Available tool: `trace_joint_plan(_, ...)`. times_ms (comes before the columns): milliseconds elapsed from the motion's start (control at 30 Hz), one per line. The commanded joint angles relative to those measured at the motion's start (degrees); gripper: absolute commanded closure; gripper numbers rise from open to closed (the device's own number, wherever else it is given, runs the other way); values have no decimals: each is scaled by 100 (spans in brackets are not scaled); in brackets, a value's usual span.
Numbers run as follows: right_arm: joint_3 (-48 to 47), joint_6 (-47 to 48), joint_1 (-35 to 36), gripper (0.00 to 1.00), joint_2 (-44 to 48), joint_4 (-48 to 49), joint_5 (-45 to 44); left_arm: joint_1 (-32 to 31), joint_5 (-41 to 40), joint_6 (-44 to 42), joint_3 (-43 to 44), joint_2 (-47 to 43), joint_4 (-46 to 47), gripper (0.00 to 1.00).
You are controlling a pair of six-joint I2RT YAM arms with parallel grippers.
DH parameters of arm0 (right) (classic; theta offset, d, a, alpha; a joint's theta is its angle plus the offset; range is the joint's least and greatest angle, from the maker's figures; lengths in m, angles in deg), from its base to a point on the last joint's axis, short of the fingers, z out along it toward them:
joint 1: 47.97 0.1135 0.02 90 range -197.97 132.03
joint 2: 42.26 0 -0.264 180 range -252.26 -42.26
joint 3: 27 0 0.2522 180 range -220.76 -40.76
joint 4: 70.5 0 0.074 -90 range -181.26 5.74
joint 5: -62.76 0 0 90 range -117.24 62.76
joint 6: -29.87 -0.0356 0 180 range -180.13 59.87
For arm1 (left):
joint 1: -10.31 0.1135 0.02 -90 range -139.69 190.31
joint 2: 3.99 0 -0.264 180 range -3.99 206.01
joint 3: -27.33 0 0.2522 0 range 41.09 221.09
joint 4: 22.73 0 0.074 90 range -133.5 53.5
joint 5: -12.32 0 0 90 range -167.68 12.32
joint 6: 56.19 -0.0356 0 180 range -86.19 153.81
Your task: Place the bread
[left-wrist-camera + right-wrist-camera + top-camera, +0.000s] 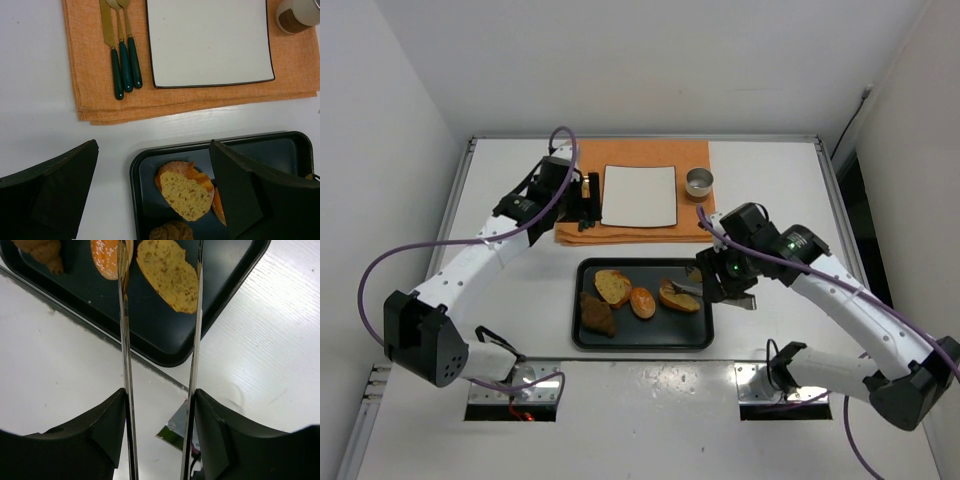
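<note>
**Bread all on the tray; tongs poised at the oval slice**

The oval slice (678,297) lies at the right end of the black tray (645,340), crumb side up. The bun (642,302) sits just left of it, about mid-tray. The round slice (612,286) is further left, toward the far rim. All three rest on the tray floor. A dark lumpy piece (597,315) sits just beside the round slice, in the near left part of the tray.

Metal tongs (123,340) reach in from the right with their arms apart. In the right wrist view the oval slice shows between them. The tips are out of that frame, so contact with the slice cannot be told. The right gripper (160,400) pinches the tongs, one finger pressed against the outside of each arm.

The left gripper (153,150) has its fingers spread wide and holds nothing. It hangs above the left part of the orange placemat (570,232). On the mat are a white square plate (640,195), green-handled cutlery (125,65) to its left, and a small cup (699,182) to its right.
</note>
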Motion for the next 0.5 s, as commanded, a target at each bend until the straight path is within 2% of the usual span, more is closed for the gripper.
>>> trace_joint_plan(0, -472, 61, 274, 45, -59, -176, -487, 39, 58, 73, 252, -15, 174, 1)
trace_joint_plan(233, -587, 8, 855, 45, -463, -378, -610, 39, 110, 73, 252, 108, 174, 1)
trace_joint_plan(467, -526, -186, 1153, 45, -752, -325, -1119, 39, 110, 73, 252, 161, 174, 1)
